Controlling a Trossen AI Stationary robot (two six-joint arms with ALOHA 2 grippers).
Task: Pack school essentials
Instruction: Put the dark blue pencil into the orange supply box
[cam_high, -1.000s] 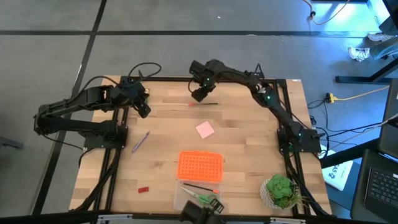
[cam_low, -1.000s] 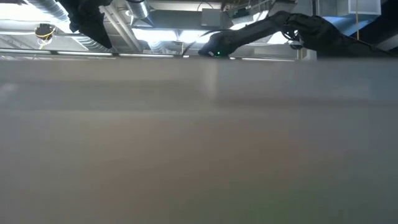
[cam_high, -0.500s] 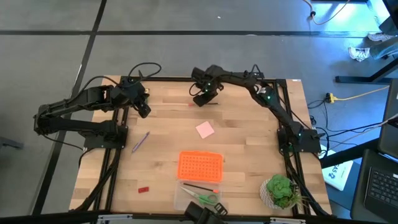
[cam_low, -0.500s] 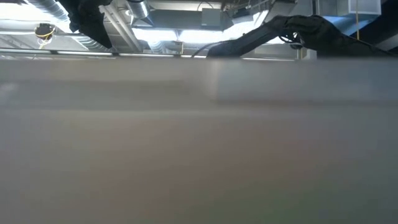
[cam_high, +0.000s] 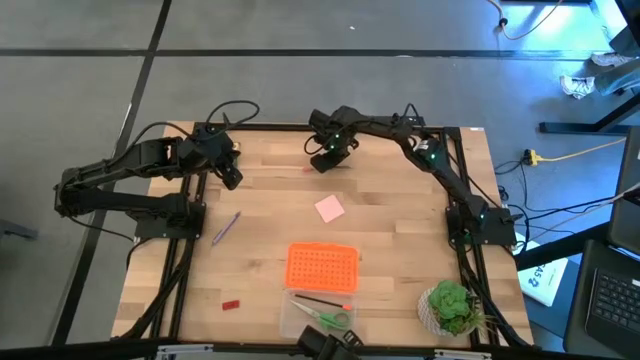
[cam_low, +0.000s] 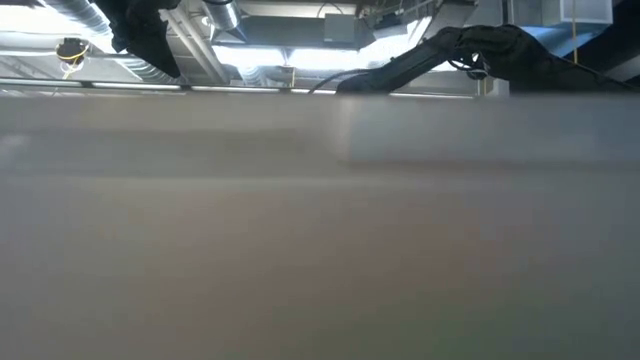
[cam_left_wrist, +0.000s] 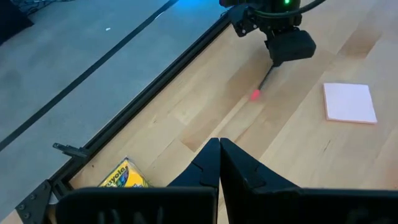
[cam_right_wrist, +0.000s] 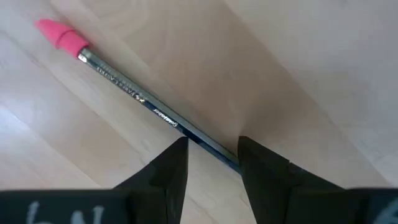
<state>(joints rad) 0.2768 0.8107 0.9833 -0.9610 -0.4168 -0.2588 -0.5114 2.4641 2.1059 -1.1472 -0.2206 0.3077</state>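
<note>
A dark pencil (cam_right_wrist: 134, 93) with a pink eraser (cam_right_wrist: 59, 34) lies flat on the wooden table near its far edge. My right gripper (cam_right_wrist: 212, 149) hangs just above it, pointing down, open a little. One finger stands on each side of the pencil's dark half (cam_left_wrist: 266, 78). My left gripper (cam_left_wrist: 219, 146) is shut and held above the table's far left part (cam_high: 232, 180). A pink pad (cam_high: 330, 208), a purple pen (cam_high: 226, 226) and a small red block (cam_high: 231, 303) lie on the table. The yellow crayon box (cam_left_wrist: 121, 177) shows below my left gripper.
An orange perforated lid (cam_high: 322, 267) lies near the table's middle front. A clear box (cam_high: 300, 322) behind the near edge holds green-handled scissors (cam_high: 330, 318). A potted plant (cam_high: 450, 305) stands at the near right corner. The low view shows mostly a blurred grey surface.
My right gripper has come down toward the table over the pencil and has turned a little about its own axis. Its finger gap looks the same. The pencil and the other things have stayed where they were.
</note>
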